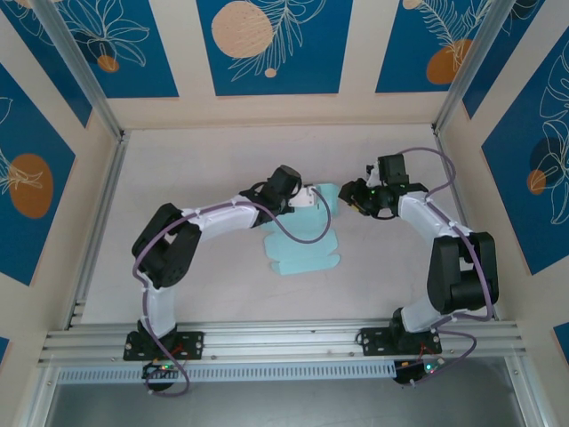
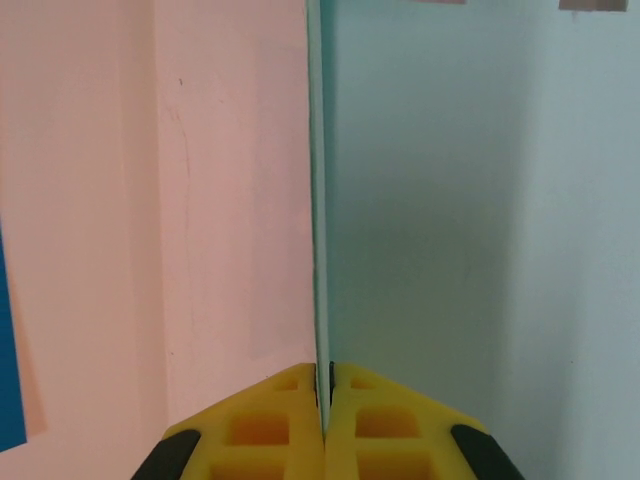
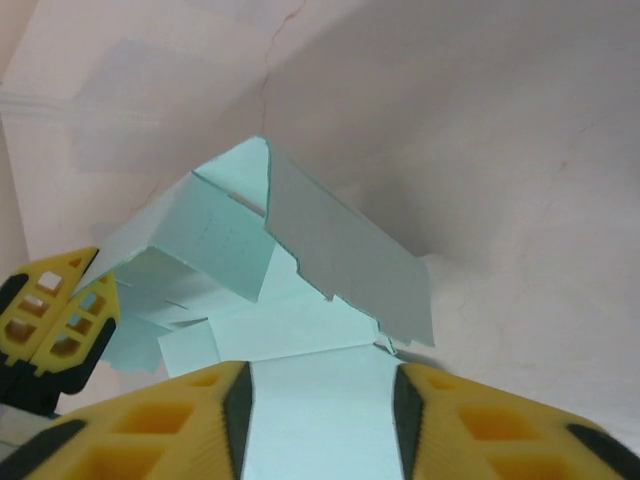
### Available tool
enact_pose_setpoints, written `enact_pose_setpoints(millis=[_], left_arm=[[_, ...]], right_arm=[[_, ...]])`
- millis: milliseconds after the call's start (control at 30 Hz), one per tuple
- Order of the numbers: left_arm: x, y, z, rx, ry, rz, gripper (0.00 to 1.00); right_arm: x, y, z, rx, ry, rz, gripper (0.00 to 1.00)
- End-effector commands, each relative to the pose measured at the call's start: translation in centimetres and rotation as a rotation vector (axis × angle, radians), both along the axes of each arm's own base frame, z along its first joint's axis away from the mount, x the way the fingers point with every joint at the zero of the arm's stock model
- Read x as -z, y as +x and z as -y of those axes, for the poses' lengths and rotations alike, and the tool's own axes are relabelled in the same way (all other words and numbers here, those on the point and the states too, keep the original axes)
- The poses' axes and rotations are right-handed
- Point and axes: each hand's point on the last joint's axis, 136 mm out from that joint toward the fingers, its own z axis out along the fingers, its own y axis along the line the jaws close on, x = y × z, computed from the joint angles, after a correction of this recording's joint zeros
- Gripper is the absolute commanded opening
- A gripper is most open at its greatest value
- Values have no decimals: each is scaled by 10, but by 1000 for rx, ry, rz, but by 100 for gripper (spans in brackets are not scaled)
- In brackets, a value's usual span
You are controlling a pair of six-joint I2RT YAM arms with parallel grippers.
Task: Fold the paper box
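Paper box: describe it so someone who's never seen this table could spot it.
On the pale table, look between the left arm and right arm. The paper box lies there, a mostly flat card sheet with several flaps raised and one pinched in the left jaws. It is the table's only mint-blue thing, edged with notched tabs.

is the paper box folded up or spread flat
Partly folded: the paper box lies mostly flat, with flaps raised where the left gripper pinches it.
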Motion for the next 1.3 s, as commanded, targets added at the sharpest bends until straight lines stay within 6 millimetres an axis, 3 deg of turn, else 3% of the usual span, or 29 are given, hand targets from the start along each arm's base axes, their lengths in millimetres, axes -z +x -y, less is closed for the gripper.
enact_pose_setpoints(millis=[0,100,300,533,700,867,1267], left_arm=[[-6,-5,7,38,18,71,0],[-12,-6,9,48,10,133,0],[-31,-8,9,57,-34,224,0],[-34,-7,12,52,-23,270,0],[-33,-7,13,49,-23,278,0],[-30,-5,12,45,-9,284,0],[-16,-8,14,60,1,254,0]], right_arm=[[0,6,6,-16,-36,-8,50],[0,15,7,-1,42,-20,50],[3,31,28,76,222,-47,47],[34,42,5,9,377,-162,37],[52,35,-15,-45,382,-205,35],[49,28,-28,-88,370,-194,33],[41,25,-33,-135,290,-120,32]])
